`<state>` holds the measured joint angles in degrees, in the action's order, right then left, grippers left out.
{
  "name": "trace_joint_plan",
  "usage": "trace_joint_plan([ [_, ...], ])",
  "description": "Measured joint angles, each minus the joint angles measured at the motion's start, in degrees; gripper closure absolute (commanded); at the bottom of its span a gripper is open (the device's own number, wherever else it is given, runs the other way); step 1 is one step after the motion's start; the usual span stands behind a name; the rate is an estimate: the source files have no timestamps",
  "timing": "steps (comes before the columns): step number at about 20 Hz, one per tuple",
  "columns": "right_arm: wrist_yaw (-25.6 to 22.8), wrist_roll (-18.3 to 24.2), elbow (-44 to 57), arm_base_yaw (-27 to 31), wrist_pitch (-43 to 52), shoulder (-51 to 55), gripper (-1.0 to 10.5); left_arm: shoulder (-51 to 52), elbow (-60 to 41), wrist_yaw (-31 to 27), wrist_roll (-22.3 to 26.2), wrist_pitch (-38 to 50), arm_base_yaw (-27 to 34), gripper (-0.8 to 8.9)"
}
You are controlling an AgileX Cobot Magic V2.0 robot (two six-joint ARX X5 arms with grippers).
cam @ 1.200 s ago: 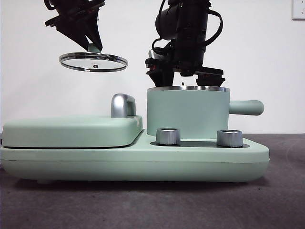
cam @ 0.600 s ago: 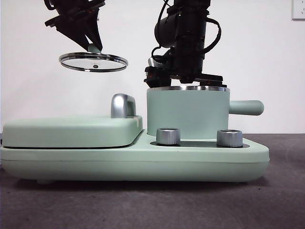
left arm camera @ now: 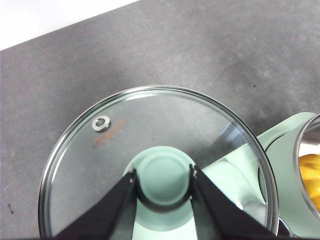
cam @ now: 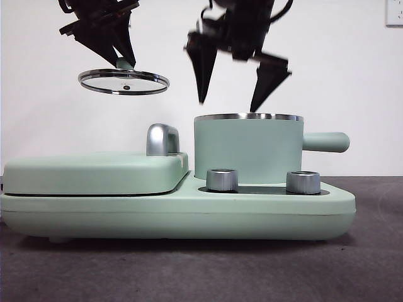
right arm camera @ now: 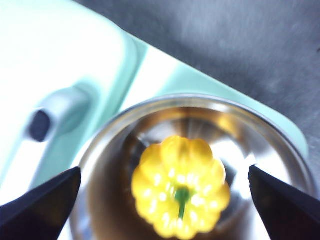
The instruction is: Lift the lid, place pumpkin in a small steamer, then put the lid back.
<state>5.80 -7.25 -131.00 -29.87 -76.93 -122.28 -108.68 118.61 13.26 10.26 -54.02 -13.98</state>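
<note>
The glass lid (cam: 124, 82) with its steel rim hangs in the air above the flat cover, at upper left of the front view. My left gripper (cam: 124, 61) is shut on its mint-green knob (left arm camera: 163, 179). The yellow pumpkin (right arm camera: 180, 187) lies inside the small steamer (cam: 249, 148), stem up. It is hidden from the front view by the pot wall. A sliver of the pumpkin (left arm camera: 311, 177) shows in the left wrist view. My right gripper (cam: 230, 104) hangs open just above the steamer's rim, holding nothing.
The steamer stands on the right half of a mint-green base (cam: 176, 214) with two steel dials (cam: 222, 180) in front. A wide flat cover (cam: 94, 173) with a chrome handle (cam: 162, 139) fills the left half. The steamer's side handle (cam: 325, 141) points right.
My right gripper has risen out of the steamer and spread its jaws, leaving the pumpkin inside. The left gripper and lid have stayed still.
</note>
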Motion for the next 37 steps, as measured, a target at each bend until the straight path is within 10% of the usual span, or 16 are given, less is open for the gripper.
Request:
trace_joint_plan([
  [7, 0.0, 0.42, 8.15, -0.35, 0.0, 20.0, 4.0, 0.0, 0.0, -0.02, -0.66, -0.31, -1.44, 7.96],
  [27, -2.4, -1.42, 77.07, -3.63, 16.28, 90.84, 4.0, 0.0, 0.0, 0.02, -0.63, -1.49, -20.94, 7.96],
  [37, -4.33, -6.75, 82.49, -3.74, 16.39, 106.77, 4.0, 0.0, -1.29, 0.11, -0.28, 0.85, -24.24, 7.96],
])
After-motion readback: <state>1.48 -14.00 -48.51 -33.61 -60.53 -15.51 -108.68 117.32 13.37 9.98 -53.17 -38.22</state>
